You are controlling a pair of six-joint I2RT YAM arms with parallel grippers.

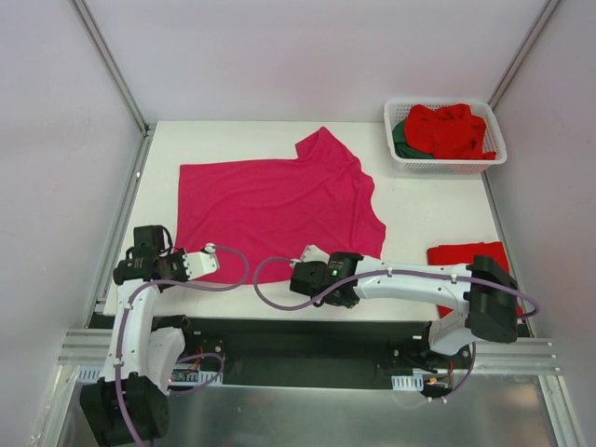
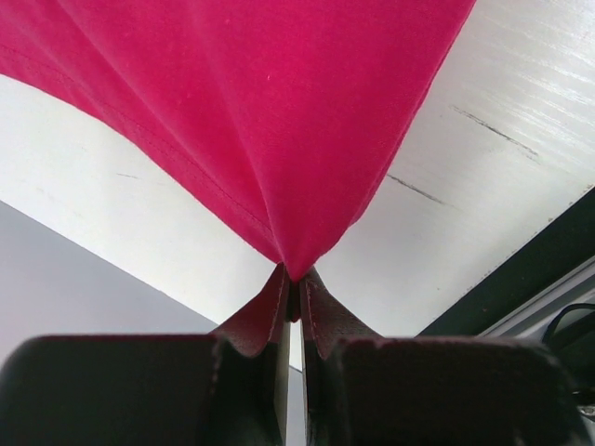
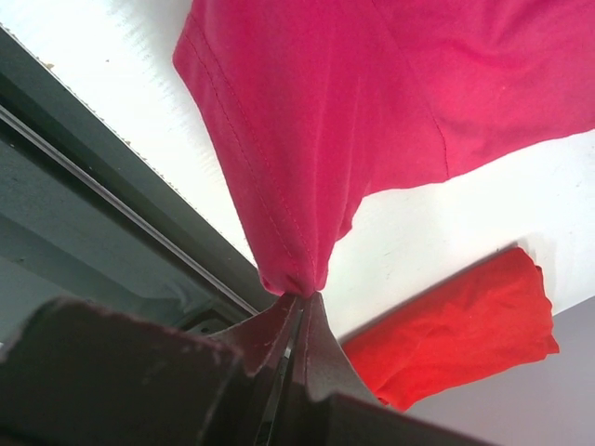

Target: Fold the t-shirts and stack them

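A magenta-pink t-shirt (image 1: 275, 200) lies spread on the white table, collar toward the right side. My left gripper (image 1: 212, 251) is shut on its near left hem corner, and the cloth (image 2: 260, 111) rises in a taut peak from the pinched tips (image 2: 296, 279). At the near right corner my right gripper (image 1: 305, 253) is also shut on the shirt, with the cloth (image 3: 372, 102) bunched at its tips (image 3: 302, 295). A folded red t-shirt (image 1: 466, 256) lies at the right edge of the table, also in the right wrist view (image 3: 456, 325).
A white slotted basket (image 1: 447, 166) stands at the far right corner, holding crumpled red t-shirts (image 1: 452, 130) and a dark green one (image 1: 400, 140). The table's near edge and a dark metal rail (image 1: 307, 331) run just behind both grippers. Pale walls close in on both sides.
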